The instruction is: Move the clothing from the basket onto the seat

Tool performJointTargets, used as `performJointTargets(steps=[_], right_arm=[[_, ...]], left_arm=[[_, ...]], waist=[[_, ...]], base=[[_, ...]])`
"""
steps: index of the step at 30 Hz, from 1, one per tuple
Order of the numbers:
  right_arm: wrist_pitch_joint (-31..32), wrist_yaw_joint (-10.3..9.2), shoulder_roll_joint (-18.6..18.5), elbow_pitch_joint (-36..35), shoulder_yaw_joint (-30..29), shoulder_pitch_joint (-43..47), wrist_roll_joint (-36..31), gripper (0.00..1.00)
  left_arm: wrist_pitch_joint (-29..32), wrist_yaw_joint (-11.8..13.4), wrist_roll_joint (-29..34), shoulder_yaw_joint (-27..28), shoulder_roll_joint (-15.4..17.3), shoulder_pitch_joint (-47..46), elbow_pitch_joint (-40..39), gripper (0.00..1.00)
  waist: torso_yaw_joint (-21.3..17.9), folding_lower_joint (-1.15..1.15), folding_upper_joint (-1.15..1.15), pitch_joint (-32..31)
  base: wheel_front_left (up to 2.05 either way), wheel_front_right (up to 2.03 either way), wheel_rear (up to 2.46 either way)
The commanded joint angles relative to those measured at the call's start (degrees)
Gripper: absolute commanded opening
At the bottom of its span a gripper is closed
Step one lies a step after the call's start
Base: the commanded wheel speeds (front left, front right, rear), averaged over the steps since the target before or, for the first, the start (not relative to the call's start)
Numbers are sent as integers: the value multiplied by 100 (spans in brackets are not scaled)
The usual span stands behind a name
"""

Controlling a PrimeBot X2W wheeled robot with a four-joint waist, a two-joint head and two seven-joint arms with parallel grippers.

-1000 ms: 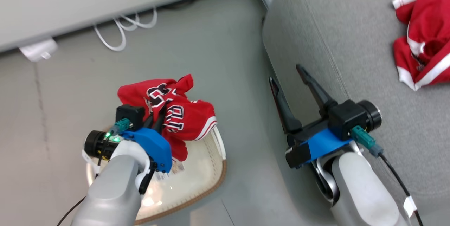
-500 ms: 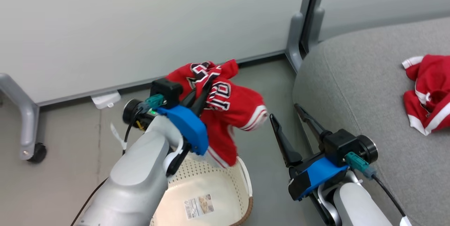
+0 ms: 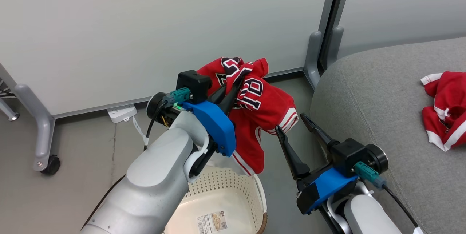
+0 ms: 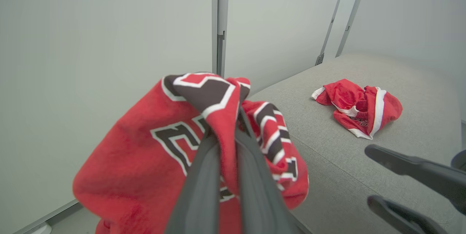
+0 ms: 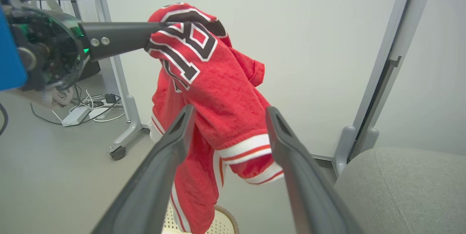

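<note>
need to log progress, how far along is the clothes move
Done: one striped red garment lies on the sofa. In hand: the left gripper is shut on the jersey, hanging above the basket. Left: carry it over the sofa and release. The right gripper is open.

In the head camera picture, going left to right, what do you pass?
Caster wheel → white power strip → jersey pinched in the left gripper → open right gripper → striped red garment lying on the sofa.
</note>
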Motion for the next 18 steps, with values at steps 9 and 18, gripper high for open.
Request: performJointTargets(steps=[9,18], right_arm=[[224,-3,-185,128,298,-321,-35,100],[506,-2,-396,912,598,-1073,-29,100]], left_arm=[[-37,89,-341,-262,16,44,-27,0],[35,168,-730,-623,17,-61,-245,0]], waist=[[-5,0,0,77],[124,0,0,191]], base=[[0,0,0],[0,0,0]])
